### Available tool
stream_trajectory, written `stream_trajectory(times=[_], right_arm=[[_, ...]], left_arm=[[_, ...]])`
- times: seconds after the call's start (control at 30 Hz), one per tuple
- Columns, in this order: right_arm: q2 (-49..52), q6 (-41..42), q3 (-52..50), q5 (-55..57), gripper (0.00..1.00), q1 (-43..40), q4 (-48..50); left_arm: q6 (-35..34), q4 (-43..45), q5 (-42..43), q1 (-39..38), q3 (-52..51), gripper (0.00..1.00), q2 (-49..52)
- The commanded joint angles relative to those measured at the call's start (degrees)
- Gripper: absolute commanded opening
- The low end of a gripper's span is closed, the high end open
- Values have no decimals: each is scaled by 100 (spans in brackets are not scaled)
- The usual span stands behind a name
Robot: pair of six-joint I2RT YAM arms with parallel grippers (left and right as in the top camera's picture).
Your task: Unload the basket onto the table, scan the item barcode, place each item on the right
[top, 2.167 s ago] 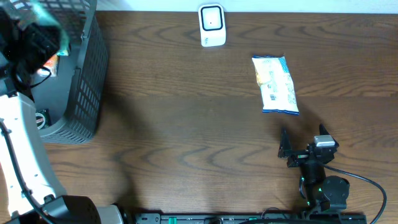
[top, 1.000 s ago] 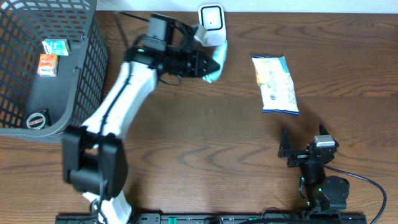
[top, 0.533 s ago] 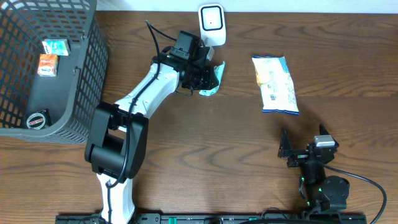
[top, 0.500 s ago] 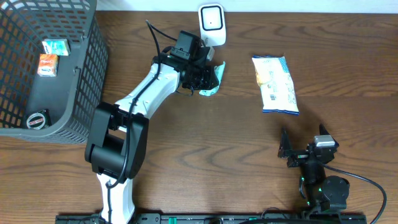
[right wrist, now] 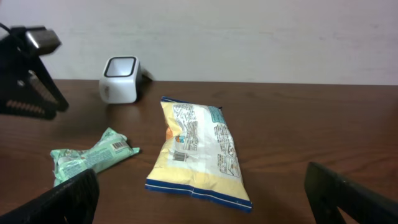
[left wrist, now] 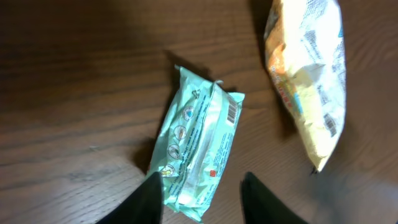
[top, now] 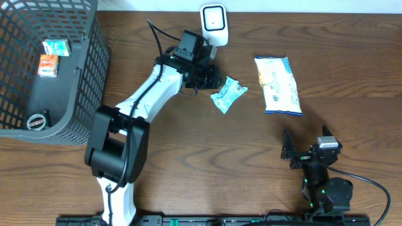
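Overhead: teal packet (top: 228, 95) flat on table near scanner (top: 213, 26), robot side. Barcode faces up, print too small to read. Left gripper (top: 212, 78) between scanner and packet, jaws apart, empty. Right gripper (top: 306, 145) spread wide, well away from scanner.

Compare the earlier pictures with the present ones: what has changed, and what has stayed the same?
The left gripper carried the teal packet over from the basket to the scanner, then opened and released it. The packet now lies on the table beside the snack bag. The scanner, snack bag, basket and right gripper stayed put.
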Motion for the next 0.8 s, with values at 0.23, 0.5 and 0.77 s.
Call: stream_trajectory(times=[0.23,0.5,0.77], right_arm=[[-31,-63,-4,-15,99,39,-24],[-31,-63,-4,-15,99,39,-24],[-31,-63,-4,-15,99,39,-24]], left_arm=[[0,-693,-730,120,105,19,-299],[-549,-979,-2221,-177,-17,19,2],[-691,-146,-2203,-275,-17,19,544]])
